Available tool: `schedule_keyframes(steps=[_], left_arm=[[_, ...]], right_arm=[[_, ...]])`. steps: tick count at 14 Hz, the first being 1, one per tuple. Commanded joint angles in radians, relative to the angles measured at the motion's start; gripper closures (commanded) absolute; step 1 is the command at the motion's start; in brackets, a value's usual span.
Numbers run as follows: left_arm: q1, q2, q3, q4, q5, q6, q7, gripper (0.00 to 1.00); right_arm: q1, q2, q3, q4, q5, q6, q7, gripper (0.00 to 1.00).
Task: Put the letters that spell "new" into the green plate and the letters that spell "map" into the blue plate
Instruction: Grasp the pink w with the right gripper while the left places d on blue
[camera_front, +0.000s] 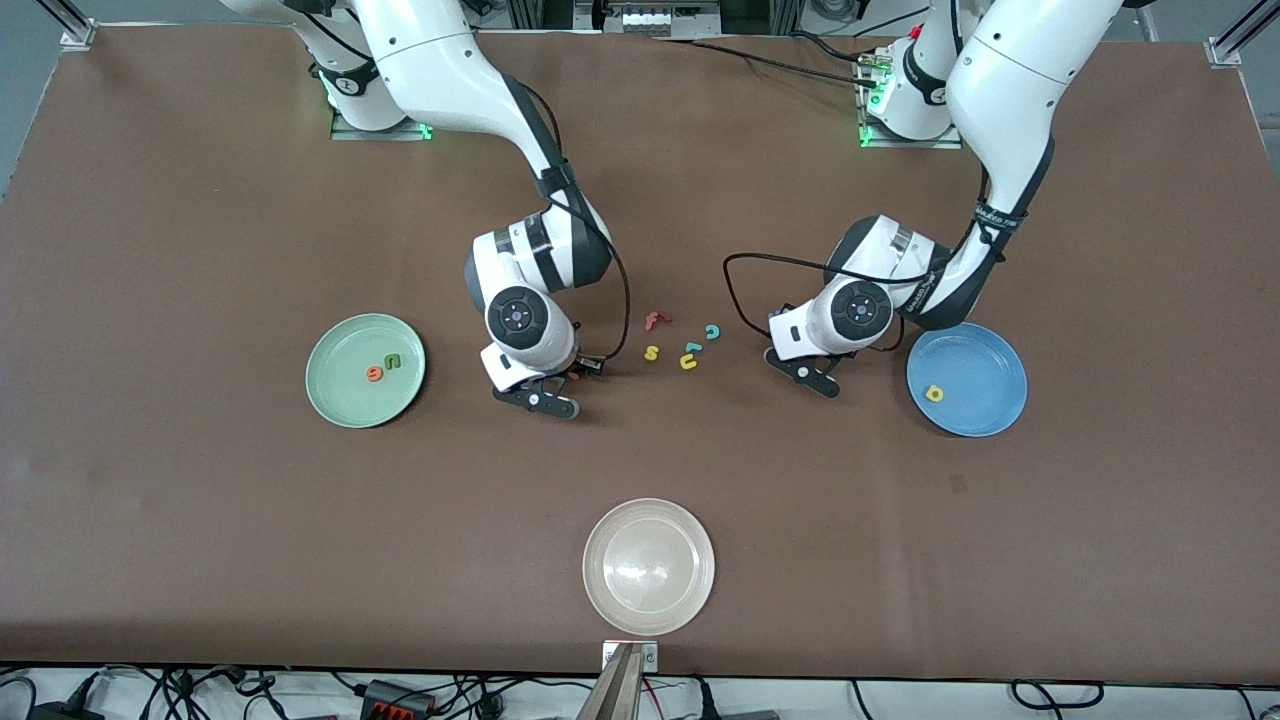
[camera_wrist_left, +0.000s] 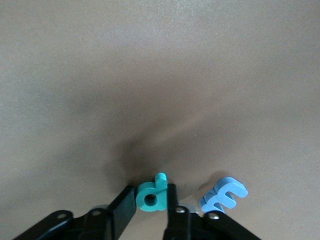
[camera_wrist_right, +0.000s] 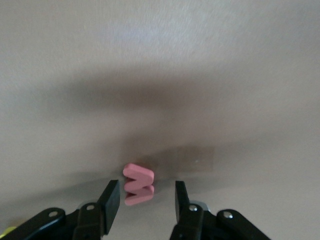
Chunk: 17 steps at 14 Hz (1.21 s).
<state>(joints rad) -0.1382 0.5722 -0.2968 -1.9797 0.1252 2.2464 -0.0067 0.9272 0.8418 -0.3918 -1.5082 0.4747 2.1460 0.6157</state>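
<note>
Now: left gripper (camera_wrist_left: 150, 207) closing around teal p (camera_wrist_left: 151, 196) | right gripper (camera_wrist_right: 145, 205) apparently open around w (camera_wrist_right: 138, 184)

A whitish-beige plate (camera_front: 648, 567) sits on the brown desk (camera_front: 200, 520), nearest the front camera and midway along it. Farther from that camera, at the desk's middle, lies a small cluster of foam letters: a red f (camera_front: 656, 320), a yellow s (camera_front: 651, 352), a yellow u (camera_front: 688, 362) and a teal c (camera_front: 712, 331), close together.
</note>
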Motion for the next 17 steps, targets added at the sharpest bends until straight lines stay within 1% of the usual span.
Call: schedule_keyframes(steps=[1,2,3,4,6,7,8,9,10,11,12,13,14,15,16,17], left_arm=[[0.000,0.014,0.025,-0.005,0.054,-0.001,-0.021,0.89],[0.000,0.012,0.025,-0.004,0.054,-0.002,-0.021,0.92],[0.002,0.008,0.025,0.002,0.054,-0.014,-0.021,0.92],[0.003,-0.001,0.028,0.024,0.054,-0.063,-0.021,0.92],[0.006,-0.017,0.038,0.114,0.056,-0.222,-0.016,0.92],[0.009,-0.015,0.051,0.180,0.056,-0.310,-0.013,0.91],[0.021,-0.014,0.073,0.230,0.057,-0.364,-0.006,0.91],[0.040,-0.012,0.083,0.254,0.091,-0.382,0.007,0.91],[0.067,-0.011,0.084,0.259,0.156,-0.380,0.034,0.91],[0.089,-0.009,0.084,0.259,0.216,-0.374,0.054,0.91],[0.126,-0.003,0.082,0.259,0.262,-0.363,0.074,0.91],[0.147,0.006,0.082,0.259,0.270,-0.344,0.102,0.91],[0.167,0.017,0.082,0.254,0.272,-0.318,0.131,0.87],[0.189,0.028,0.082,0.254,0.272,-0.295,0.139,0.67],[0.193,0.031,0.082,0.254,0.271,-0.288,0.139,0.16],[0.196,0.032,0.081,0.255,0.266,-0.291,0.140,0.00]], right_arm=[[0.013,0.025,-0.010,0.023,0.018,0.006,0.021,0.48],[0.012,0.025,-0.010,0.023,0.018,0.008,0.021,0.49],[0.012,0.025,-0.010,0.023,0.016,0.008,0.019,0.49],[0.010,0.025,-0.010,0.023,0.016,0.008,0.016,0.49],[0.006,0.025,-0.010,0.023,0.015,0.008,0.015,0.51],[0.004,0.025,-0.012,0.023,0.015,0.008,0.015,0.52],[0.002,0.025,-0.012,0.023,0.015,0.009,0.013,0.53],[0.005,0.025,-0.010,0.023,0.013,0.020,0.015,0.53],[0.009,0.028,-0.010,0.023,0.012,0.028,0.013,0.54],[0.010,0.031,-0.012,0.023,0.012,0.028,0.013,0.58],[0.010,0.033,-0.012,0.023,0.012,0.028,0.012,0.59],[0.010,0.033,-0.010,0.023,0.010,0.029,0.010,0.63],[0.010,0.033,-0.012,0.023,0.009,0.031,0.010,0.67],[0.012,0.031,-0.013,0.023,0.007,0.029,0.006,0.78],[0.010,0.028,-0.015,0.023,0.001,0.029,0.003,0.85],[0.010,0.025,-0.018,0.023,0.001,0.029,-0.002,0.92]])
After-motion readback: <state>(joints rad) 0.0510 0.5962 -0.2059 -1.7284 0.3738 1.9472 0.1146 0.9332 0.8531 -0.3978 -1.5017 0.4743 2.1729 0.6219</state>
